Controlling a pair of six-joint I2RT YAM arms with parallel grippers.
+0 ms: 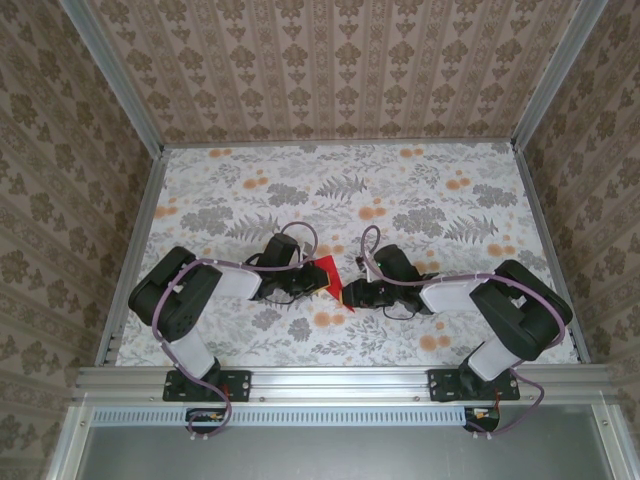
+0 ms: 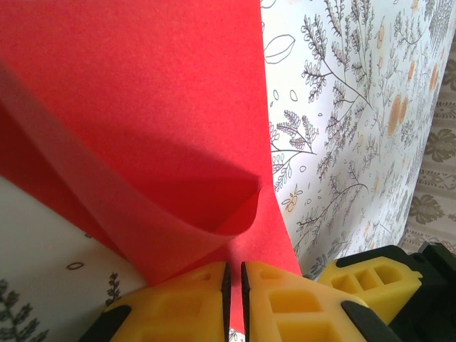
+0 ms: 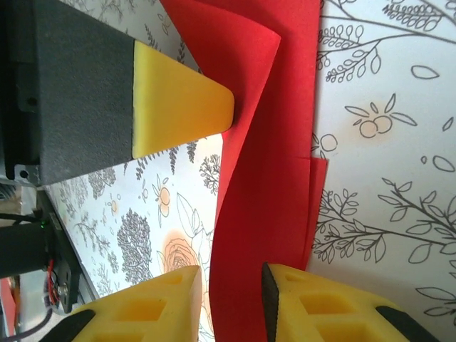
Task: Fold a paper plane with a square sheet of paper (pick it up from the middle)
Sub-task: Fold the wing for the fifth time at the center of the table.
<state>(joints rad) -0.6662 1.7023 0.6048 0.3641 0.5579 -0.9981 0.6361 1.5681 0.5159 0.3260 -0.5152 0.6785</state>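
Observation:
The square sheet of paper (image 1: 325, 268) is bright red, creased and layered, a curled folded shape rather than a narrow paper plane. It lies on the table between both grippers at the table's middle. My left gripper (image 2: 234, 267) is shut on its lower edge; the sheet (image 2: 142, 107) curls up and over in front of it. My right gripper (image 3: 229, 274) is open, and the paper (image 3: 263, 185) passes between its yellow fingers, against the right pad and apart from the left one. In the top view the left gripper (image 1: 312, 283) and right gripper (image 1: 345, 292) nearly meet.
The floral tablecloth (image 1: 400, 200) stretches away behind the grippers. Metal rails (image 1: 340, 380) run along the near edge, and patterned walls close the sides and back. The left gripper's yellow fingertip (image 3: 182, 107) reaches into the right wrist view beside the paper.

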